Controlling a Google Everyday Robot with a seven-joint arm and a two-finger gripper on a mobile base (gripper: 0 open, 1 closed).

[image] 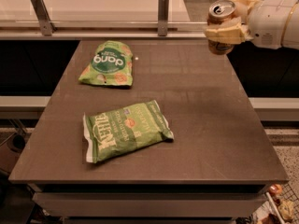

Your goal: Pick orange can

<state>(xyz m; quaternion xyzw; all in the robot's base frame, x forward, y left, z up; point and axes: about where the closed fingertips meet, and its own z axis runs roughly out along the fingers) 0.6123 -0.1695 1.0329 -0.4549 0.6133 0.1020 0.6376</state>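
The orange can [219, 17] is a small orange-gold drink can with a silver top and pull tab. It is held upright in the air above the far right corner of the dark table [210, 125]. My gripper [226, 26] reaches in from the right on a white arm and is shut on the can, with cream fingers [224, 33] wrapped around its side. The can's lower part shows below the fingers, clear of the tabletop.
Two green snack bags lie on the table: one [108, 64] at the far left, one [125, 130] nearer the front middle. A rail with metal posts [163, 14] runs behind the table. The table's right edge drops to the floor.
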